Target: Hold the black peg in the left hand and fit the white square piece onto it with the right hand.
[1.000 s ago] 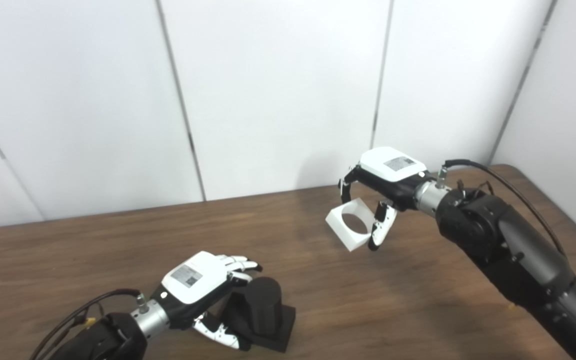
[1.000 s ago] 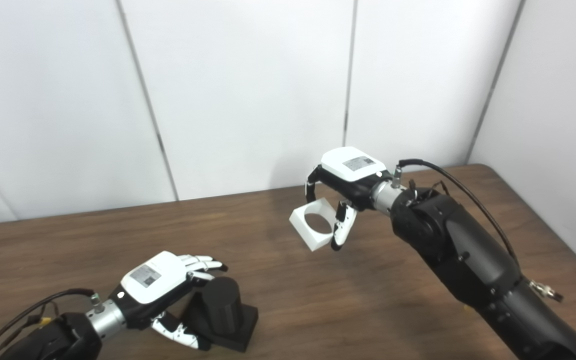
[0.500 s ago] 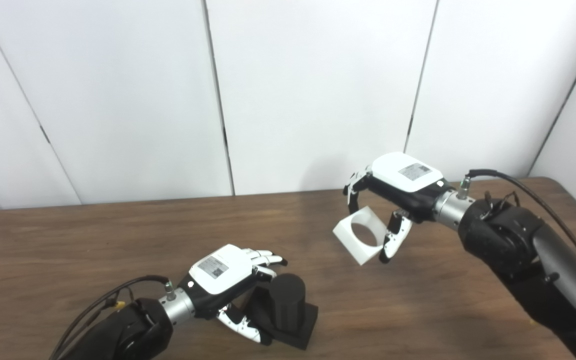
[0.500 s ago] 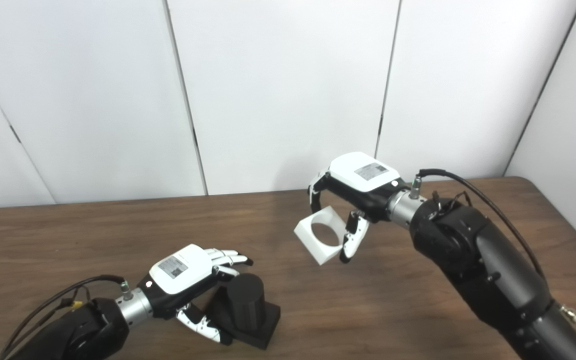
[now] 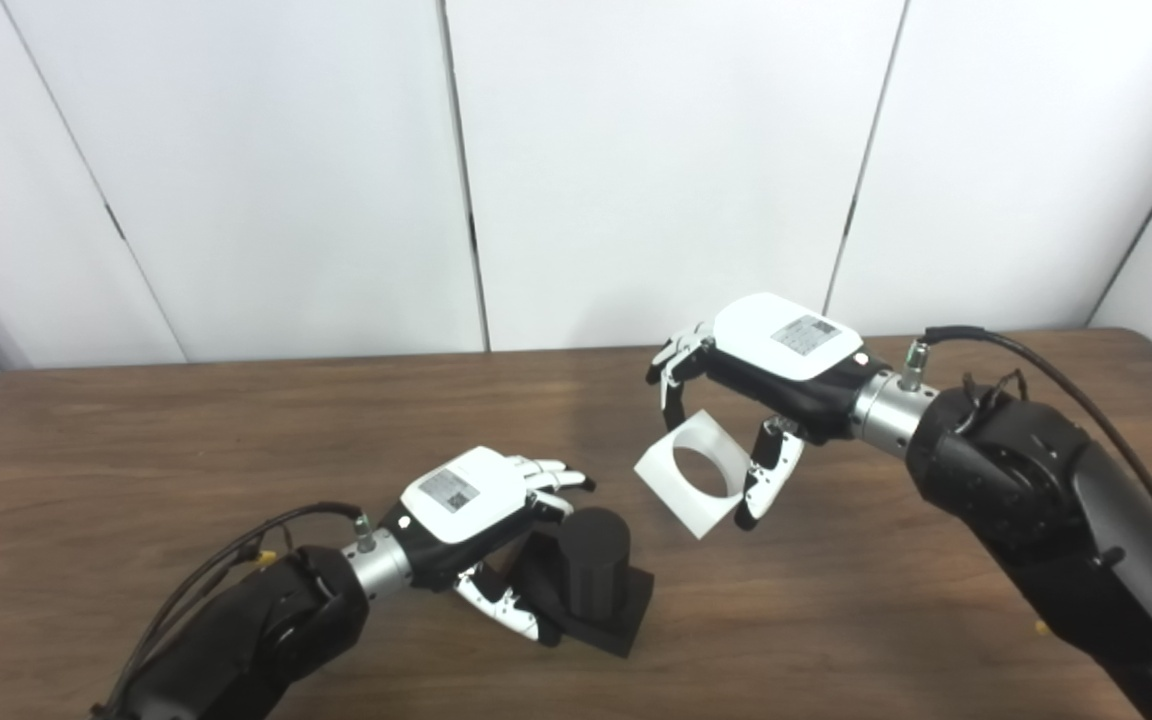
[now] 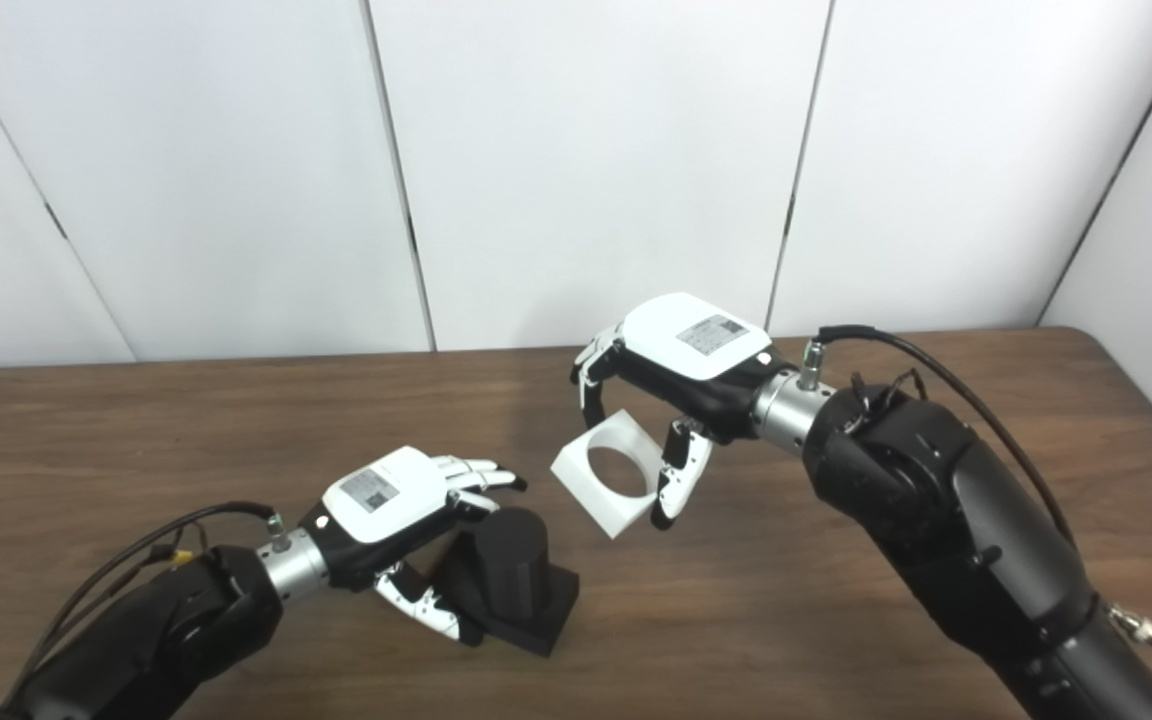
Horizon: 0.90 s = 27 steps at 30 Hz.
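One black peg (image 5: 591, 580), one white square piece (image 5: 693, 480).

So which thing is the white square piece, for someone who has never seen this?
Start at the brown wooden table, then follow the arm coming in from the right to its right hand. Held in its fingers, above the table, is the white square piece: a pale tilted block with a big round hole through it, unlike the solid black peg.

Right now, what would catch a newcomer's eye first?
The white square piece, held in the air by the right robot hand, its round hole showing. Down left of it, the left robot hand grips the black peg standing on the wooden table.
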Available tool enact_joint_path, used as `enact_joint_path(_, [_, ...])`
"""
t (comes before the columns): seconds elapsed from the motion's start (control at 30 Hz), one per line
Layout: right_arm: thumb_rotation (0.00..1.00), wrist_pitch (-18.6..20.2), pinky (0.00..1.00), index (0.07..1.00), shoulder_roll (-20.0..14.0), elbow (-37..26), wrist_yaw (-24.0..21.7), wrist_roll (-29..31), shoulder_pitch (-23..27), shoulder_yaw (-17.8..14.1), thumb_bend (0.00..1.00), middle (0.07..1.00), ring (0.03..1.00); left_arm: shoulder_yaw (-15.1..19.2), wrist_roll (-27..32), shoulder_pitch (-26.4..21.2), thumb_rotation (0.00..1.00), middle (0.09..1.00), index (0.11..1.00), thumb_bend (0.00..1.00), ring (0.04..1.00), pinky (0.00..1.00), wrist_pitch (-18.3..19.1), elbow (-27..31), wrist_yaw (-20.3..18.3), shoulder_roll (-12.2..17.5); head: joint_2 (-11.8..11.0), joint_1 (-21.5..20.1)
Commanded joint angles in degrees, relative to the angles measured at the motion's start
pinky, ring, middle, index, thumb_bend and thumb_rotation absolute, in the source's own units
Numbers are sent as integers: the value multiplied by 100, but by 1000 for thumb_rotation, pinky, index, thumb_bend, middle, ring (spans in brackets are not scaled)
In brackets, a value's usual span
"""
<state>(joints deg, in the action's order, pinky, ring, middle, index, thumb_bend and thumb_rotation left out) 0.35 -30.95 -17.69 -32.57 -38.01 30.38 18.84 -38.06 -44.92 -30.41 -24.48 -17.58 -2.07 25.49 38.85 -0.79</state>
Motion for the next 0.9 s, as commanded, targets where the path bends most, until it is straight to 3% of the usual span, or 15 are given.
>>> enact_joint_path(0.0, [136,-201,834,478,-36,-222,-12,46,219,-45,518,760,834,-323,-534,208,76,896,491,522,895,819,39,-229,-397,-69,13,15])
enact_joint_path(0.5, [140,-453,821,476,229,-246,-95,154,292,-47,516,757,826,-369,-531,156,77,922,493,521,928,857,202,-164,-553,-119,50,224])
enact_joint_path(0.87, [137,-402,804,477,500,-181,-55,217,177,-77,518,757,826,-383,-557,133,78,920,492,521,928,850,204,-224,-502,-177,68,285])
